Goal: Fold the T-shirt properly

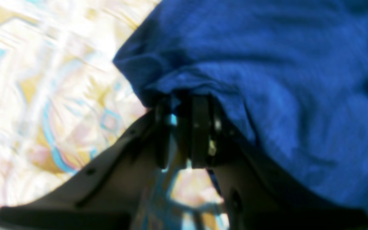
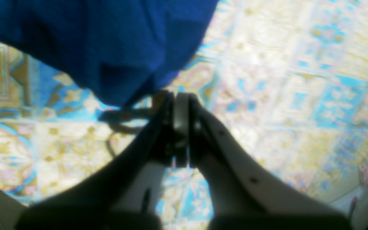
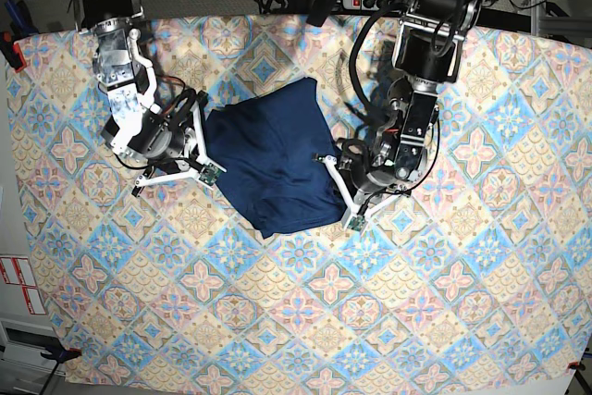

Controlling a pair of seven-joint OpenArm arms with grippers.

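Left gripper point(image 1: 187, 105) is partly open at a bunched edge of the T-shirt point(image 3: 271, 156); right gripper point(image 2: 180, 99) is closed on nothing, just beside the opposite edge. Shirt lies partly folded mid-tablecloth point(image 3: 444, 321). Likely mid-fold; next move needs a flat, aligned lay-down.

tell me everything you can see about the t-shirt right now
The T-shirt is plain dark navy, thin soft knit with no print, already folded into a rumpled, roughly rectangular bundle lying tilted on the patterned tablecloth. No sleeves stick out. The left hand is partly open against the fabric at one side edge, creasing it there. The right hand is shut beside the opposite edge; it grips no cloth.
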